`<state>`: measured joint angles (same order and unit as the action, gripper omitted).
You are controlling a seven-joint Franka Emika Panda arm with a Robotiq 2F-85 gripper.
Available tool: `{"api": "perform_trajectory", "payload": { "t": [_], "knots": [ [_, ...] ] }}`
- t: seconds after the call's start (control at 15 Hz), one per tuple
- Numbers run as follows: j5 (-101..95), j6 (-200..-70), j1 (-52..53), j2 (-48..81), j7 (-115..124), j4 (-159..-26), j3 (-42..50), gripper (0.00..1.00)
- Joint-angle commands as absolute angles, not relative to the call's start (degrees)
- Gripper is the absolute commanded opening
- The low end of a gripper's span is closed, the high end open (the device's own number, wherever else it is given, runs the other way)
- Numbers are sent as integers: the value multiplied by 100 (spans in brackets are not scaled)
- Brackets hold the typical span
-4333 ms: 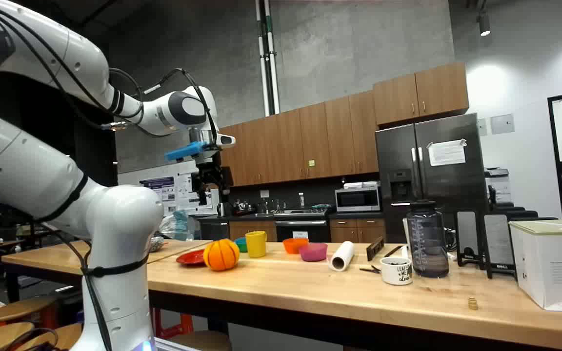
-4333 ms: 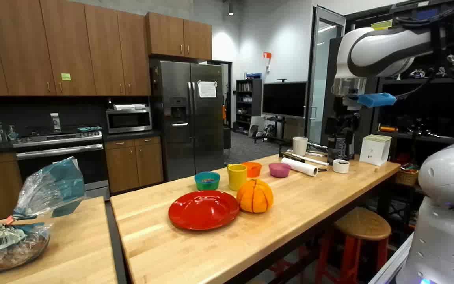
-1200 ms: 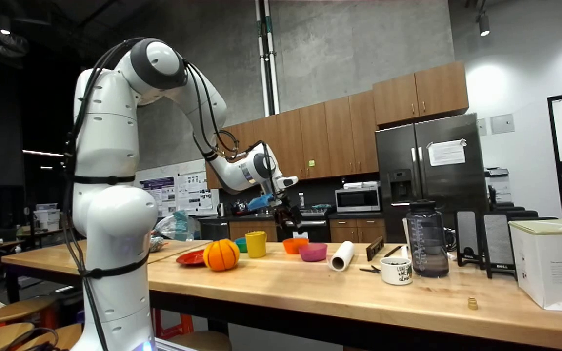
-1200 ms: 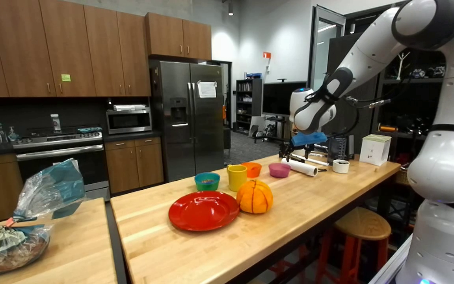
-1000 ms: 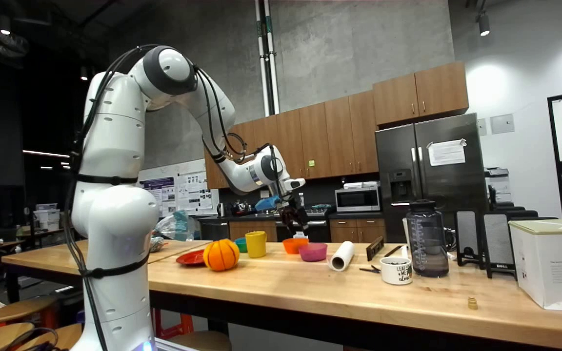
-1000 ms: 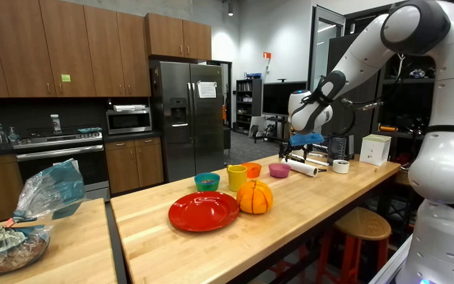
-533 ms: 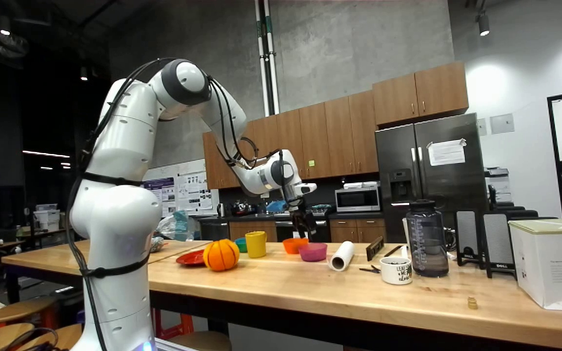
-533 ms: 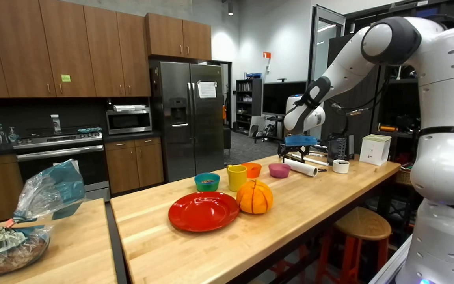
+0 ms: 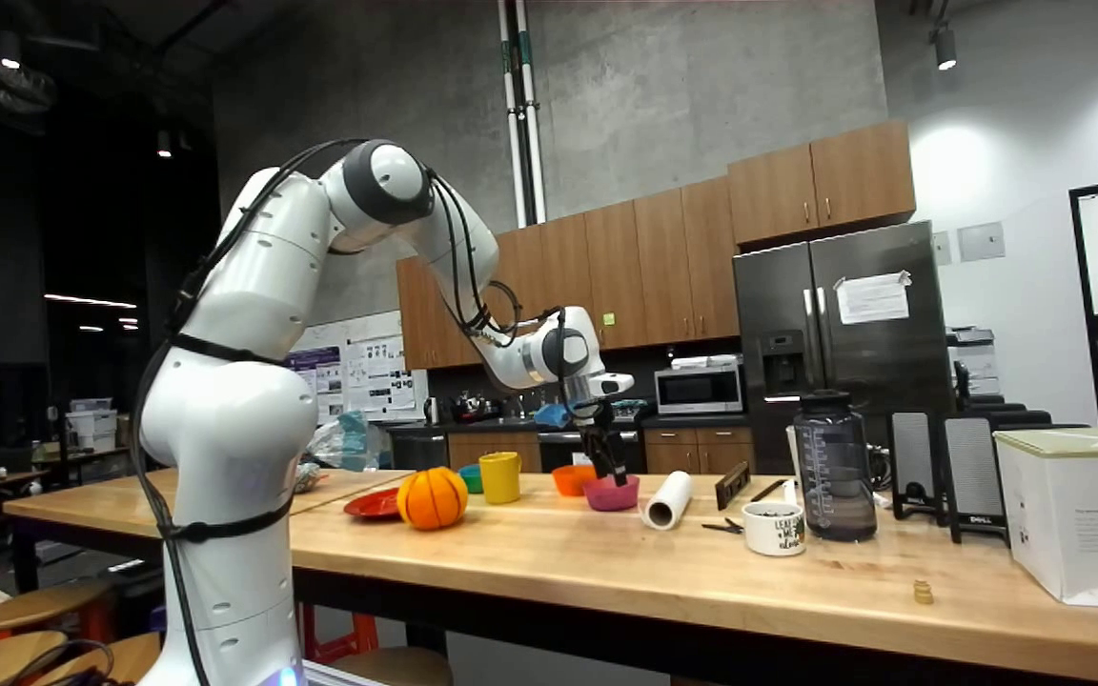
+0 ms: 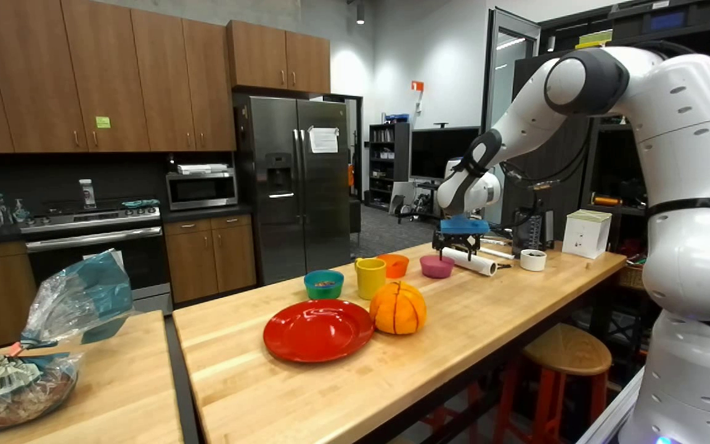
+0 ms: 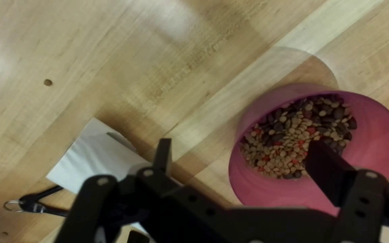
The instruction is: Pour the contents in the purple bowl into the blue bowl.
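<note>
The purple bowl (image 11: pixel 371 140) is standing upright on the bench (image 11: pixel 140 67), between the orange bowl (image 10: pixel 399 270) and the white paper roll (image 11: pixel 89 158), and is holding a loose, dry-looking mix of seeds (image 11: pixel 290 138). The hand (image 11: pixel 239 148) is hanging at the purple bowl with its fingers spread wide, pinching nothing. From where I am standing, one finger is reaching over the bowl's mouth while its mate is hanging outside, on the side toward the roll; no firm contact is showing. The blue bowl (image 10: pixel 323 293), the destination, is standing farther along the bench, beyond the orange bowl and the yellow mug (image 10: pixel 372 279).

Handling, by estimate: the purple bowl is looking like thin, smooth plastic, so it is probably weighing little, flexing slightly and tending to slip. Recommended hold: the wall facing the roll, just below the rim, one finger inside, one outside. Because that hold is sitting off centre, the loose filling is likely to be shifting, calling for a firm squeeze and a level lift
</note>
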<state>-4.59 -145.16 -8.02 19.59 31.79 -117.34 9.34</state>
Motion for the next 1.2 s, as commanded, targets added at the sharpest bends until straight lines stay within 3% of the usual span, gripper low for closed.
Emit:
{"api": "perform_trajectory", "payload": {
  "t": [0.0,0.13,0.8,1.13],
  "knots": [
    [-190,-14264,-685,2121,3059,-11449,1059,100],
    [-159,-14162,-639,2156,3159,-11381,1094,74],
    [-139,-13770,-569,2237,3237,-11159,1167,0],
    [-87,-13708,-579,2237,3238,-11117,1157,0]
  ]
}}
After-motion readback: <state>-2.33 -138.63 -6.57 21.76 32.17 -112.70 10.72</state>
